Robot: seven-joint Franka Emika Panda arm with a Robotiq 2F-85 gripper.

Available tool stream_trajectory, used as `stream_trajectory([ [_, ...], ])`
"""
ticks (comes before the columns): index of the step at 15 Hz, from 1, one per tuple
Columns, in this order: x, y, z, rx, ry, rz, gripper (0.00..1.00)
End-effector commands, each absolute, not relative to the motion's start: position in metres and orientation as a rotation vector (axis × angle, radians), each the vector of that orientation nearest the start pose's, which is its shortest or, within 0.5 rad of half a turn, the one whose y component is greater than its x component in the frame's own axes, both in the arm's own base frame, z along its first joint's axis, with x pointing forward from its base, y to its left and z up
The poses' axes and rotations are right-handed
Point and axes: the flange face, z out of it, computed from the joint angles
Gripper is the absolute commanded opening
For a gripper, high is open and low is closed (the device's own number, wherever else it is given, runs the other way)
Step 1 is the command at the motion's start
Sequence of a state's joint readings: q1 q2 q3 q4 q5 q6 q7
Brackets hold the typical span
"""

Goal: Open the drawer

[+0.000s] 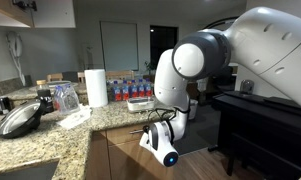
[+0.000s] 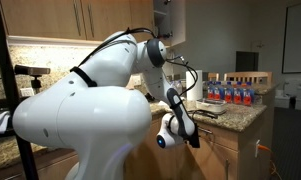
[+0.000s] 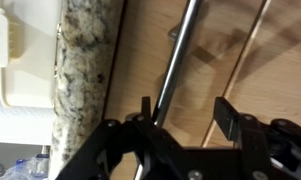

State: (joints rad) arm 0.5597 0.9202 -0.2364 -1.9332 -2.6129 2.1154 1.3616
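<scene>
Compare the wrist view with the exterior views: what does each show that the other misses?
Only the wrist view shows the silver bar handle on the light-brown wood drawer front lying between the open jaws and close to one finger. Only the exterior views: the white robot arm and a dark round pan. Shared: the black gripper and the speckled granite countertop.
</scene>
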Motion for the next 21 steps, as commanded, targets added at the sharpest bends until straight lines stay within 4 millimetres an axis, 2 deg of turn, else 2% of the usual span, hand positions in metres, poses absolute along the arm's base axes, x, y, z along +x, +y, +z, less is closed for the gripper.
stream_trajectory([
  [1,0.552,0.155,0.017,1.243,1.412,0.887,0.34],
  [5,0.553,0.160,0.026,1.244,1.400,0.907,0.09],
  [7,0.551,0.163,0.028,1.245,1.401,0.916,0.05],
  [9,0.548,0.164,0.027,1.259,1.399,0.923,0.09],
  [21,0.529,0.166,0.023,1.245,1.418,0.919,0.09],
])
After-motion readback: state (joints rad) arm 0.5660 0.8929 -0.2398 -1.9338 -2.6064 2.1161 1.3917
